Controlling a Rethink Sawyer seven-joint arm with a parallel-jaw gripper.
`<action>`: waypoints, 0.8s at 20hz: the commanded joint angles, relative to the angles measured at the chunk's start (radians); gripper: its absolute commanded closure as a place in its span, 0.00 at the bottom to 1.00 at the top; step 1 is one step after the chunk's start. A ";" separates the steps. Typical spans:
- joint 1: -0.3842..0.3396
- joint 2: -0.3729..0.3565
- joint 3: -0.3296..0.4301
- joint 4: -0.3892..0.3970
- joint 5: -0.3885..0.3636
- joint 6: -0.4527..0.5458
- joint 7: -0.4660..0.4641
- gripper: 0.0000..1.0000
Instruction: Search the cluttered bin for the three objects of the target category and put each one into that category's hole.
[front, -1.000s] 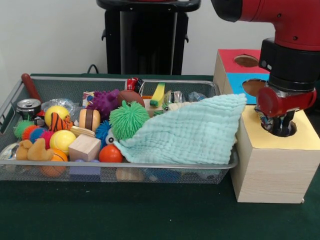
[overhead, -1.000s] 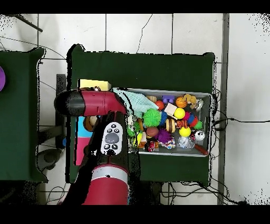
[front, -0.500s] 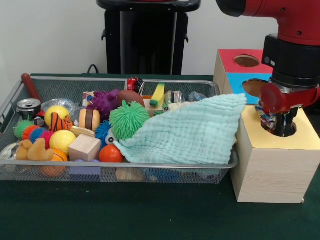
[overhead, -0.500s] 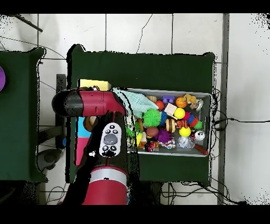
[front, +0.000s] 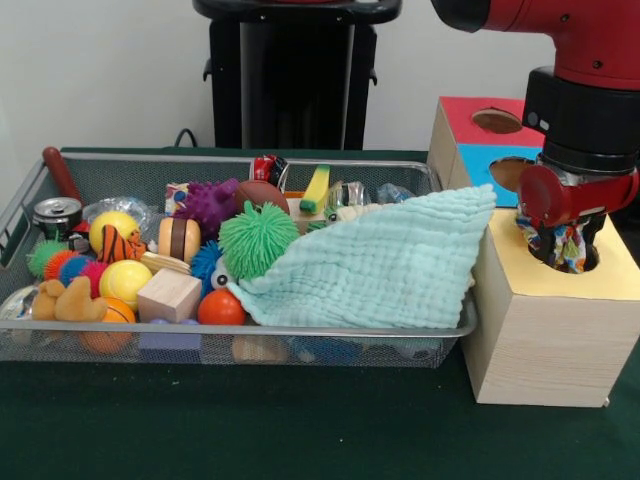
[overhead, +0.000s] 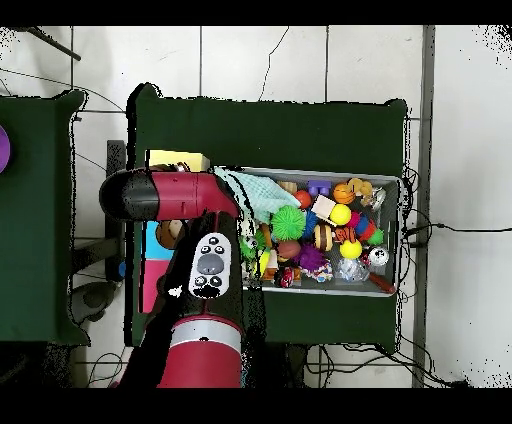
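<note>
A: Item one, the gripper (front: 562, 245)?
B: It hangs over the round hole (front: 572, 258) in the yellow top of the wooden box (front: 545, 335). A multicoloured patterned object (front: 566, 243) sits at its tip, reaching down into the hole. Whether the gripper is clamped on it or standing open, I cannot tell.

A: The box itself?
B: It stands on the green table (front: 300, 425), just beside the bin's end. Behind the yellow section lie a blue section with its own hole (front: 508, 172) and a red section with another hole (front: 497, 121).

A: The bin?
B: A wire mesh bin (front: 120, 340), long and shallow. A pale green cloth (front: 385, 265) covers the end nearest the box, one corner touching the box's edge.

A: Contents beside the cloth?
B: A green spiky ball (front: 257, 238), a purple knobbly toy (front: 208, 203), a brown ball (front: 260, 194), a wooden cube (front: 169, 295), a red-orange ball (front: 221, 308), two yellow balls (front: 124, 281), a small tan animal figure (front: 63, 301) and a metal can (front: 56, 214).

A: From above?
B: The red arm (overhead: 170, 194) covers most of the box; the cloth (overhead: 255, 192) and bin (overhead: 390, 180) show beside it.
</note>
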 joint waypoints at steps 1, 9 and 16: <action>-0.010 0.009 0.068 0.085 -0.046 0.118 0.102 0.00; 0.001 0.001 0.048 0.092 -0.049 0.086 0.125 0.00; 0.001 -0.008 0.044 0.087 -0.049 0.091 0.123 0.00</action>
